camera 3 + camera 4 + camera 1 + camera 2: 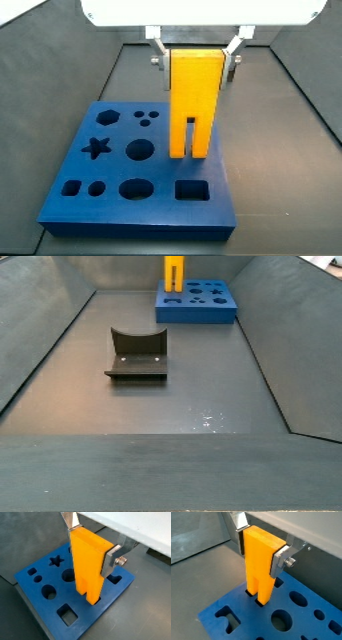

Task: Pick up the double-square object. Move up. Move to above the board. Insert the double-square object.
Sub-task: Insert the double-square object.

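My gripper (91, 544) is shut on the upper part of the double-square object (87, 562), a tall yellow-orange block held upright. The silver fingers (279, 558) clamp its two sides in both wrist views. Its slotted lower end (191, 140) stands on the blue board (80, 205), near the board's far right edge. The two prongs (256, 596) meet the pair of small square holes, with their tips just inside. In a side view the block (174, 270) rises from the board (201, 311) at the far end of the bin.
The board has a star hole (96, 148), round holes (140, 151) and a large square hole (193, 189) near the block. A dark olive-grey notched holder (136, 356) stands on the grey floor mid-bin. Sloped grey walls (47, 326) enclose the floor.
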